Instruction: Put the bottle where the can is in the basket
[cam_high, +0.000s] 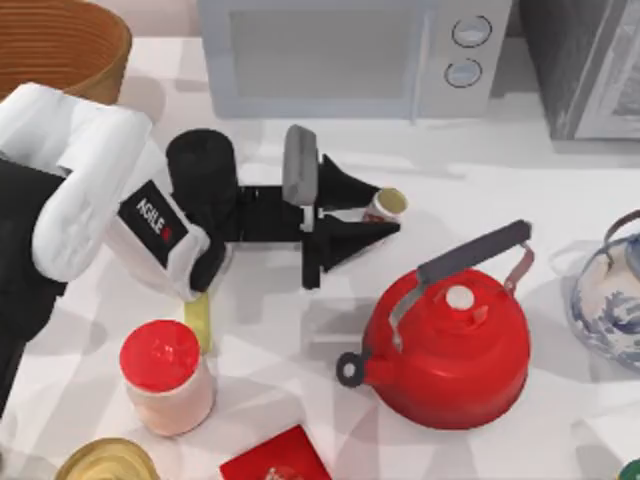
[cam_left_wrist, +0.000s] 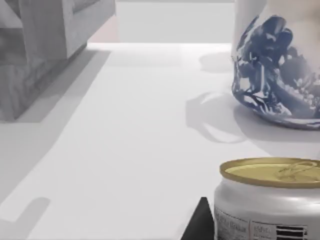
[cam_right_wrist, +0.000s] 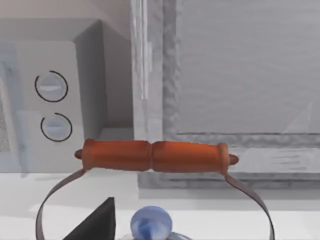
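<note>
The can (cam_high: 387, 203), tiny, white with a red label and a dull yellow top, stands on the table just right of centre, not in the basket. My left gripper (cam_high: 390, 210) reaches in from the left and is closed on the can, one black finger on each side of it. In the left wrist view the can (cam_left_wrist: 270, 200) is close, with one fingertip (cam_left_wrist: 201, 222) beside it. The woven brown basket (cam_high: 60, 45) sits at the far left corner. A pale-pink bottle (cam_high: 167, 378) with a wide red cap stands at the front left. My right gripper (cam_right_wrist: 100, 225) hovers over a teapot's orange handle (cam_right_wrist: 152, 156).
A red kettle (cam_high: 450, 350) stands just right of and in front of the can. A microwave (cam_high: 340, 55) lines the back, and a blue-and-white teapot (cam_high: 610, 300) is at the right edge. A gold-topped tin (cam_high: 105, 460), a red box (cam_high: 275, 460) and a yellow object (cam_high: 200, 322) lie in front.
</note>
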